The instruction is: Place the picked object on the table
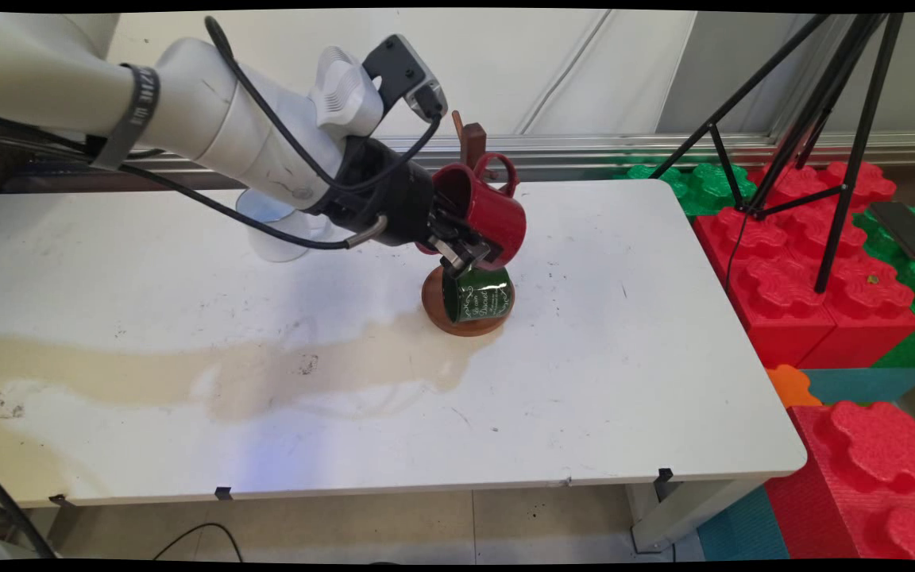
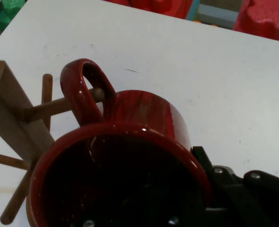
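Gripping red mug (image 1: 483,208) in gripper (image 1: 464,256), green mug (image 1: 476,295) lettering unreadable

The tool (image 2: 196,208) grips a red mug (image 2: 130,156), its handle (image 2: 85,90) at a wooden peg (image 2: 58,106).

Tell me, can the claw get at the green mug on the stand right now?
Probably not: the claw is shut on the red mug, held right above the green mug on the wooden stand.

We see a white surface (image 1: 624,381), tan-shadowed; on it a wooden mug stand's round base (image 1: 465,322).
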{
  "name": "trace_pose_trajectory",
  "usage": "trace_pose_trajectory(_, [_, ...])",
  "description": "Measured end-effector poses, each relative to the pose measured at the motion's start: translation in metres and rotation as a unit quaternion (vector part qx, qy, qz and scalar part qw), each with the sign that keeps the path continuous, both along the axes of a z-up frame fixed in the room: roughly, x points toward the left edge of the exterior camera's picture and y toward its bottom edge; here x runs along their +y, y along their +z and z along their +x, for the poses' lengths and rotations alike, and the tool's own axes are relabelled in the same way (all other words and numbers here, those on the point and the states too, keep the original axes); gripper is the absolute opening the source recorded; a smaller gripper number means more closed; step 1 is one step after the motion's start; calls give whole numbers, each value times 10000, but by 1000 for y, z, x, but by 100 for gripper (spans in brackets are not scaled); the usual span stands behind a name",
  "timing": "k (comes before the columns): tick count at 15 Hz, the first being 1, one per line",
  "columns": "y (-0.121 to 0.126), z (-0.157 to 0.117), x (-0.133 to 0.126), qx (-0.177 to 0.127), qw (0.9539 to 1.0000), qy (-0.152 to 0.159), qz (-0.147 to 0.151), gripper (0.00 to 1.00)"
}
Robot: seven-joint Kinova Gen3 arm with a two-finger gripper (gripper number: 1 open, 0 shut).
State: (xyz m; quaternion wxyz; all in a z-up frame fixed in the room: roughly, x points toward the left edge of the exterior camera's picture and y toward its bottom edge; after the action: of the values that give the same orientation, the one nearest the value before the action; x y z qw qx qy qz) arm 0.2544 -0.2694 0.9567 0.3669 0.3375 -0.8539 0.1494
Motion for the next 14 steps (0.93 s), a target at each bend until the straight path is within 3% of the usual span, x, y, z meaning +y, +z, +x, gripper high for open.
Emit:
trace_pose_trajectory(10, [19, 1, 33, -166, 9994, -276, 132, 0])
trace_pose_trajectory(14, [31, 9, 58, -467, 9973, -487, 290, 0])
